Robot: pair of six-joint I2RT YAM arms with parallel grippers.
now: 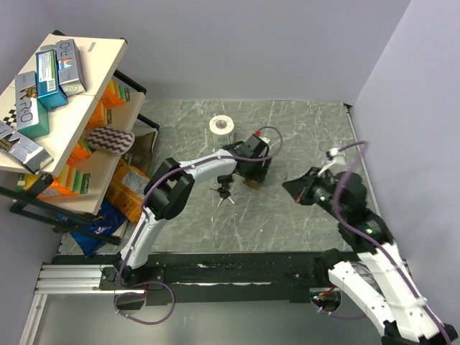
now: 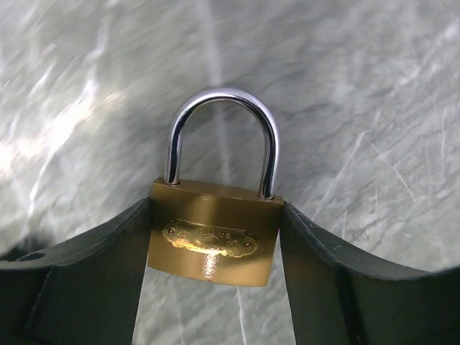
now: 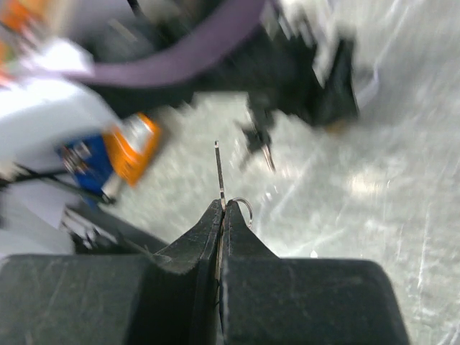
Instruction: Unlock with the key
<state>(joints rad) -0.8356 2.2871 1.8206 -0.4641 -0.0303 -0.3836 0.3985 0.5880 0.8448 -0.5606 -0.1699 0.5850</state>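
A brass padlock (image 2: 212,241) with a steel shackle (image 2: 223,97) sits on the grey marble table (image 2: 374,129). My left gripper (image 2: 215,207) has a dark finger pressed against each side of its body. From above, the left gripper (image 1: 253,172) is over the padlock (image 1: 253,184) at mid table. My right gripper (image 3: 223,205) is shut on a key (image 3: 219,172); only a thin silver blade seen edge-on and a small ring (image 3: 246,206) stick out of it. The right gripper (image 1: 290,185) hovers to the right of the padlock. A bunch of black-headed keys (image 1: 224,192) lies on the table, left of the padlock.
A white roll of tape (image 1: 222,126) stands behind the padlock. A tilted shelf (image 1: 93,65) with boxes fills the left side, with snack bags (image 1: 123,188) beneath it. Walls close the table in at the back and right.
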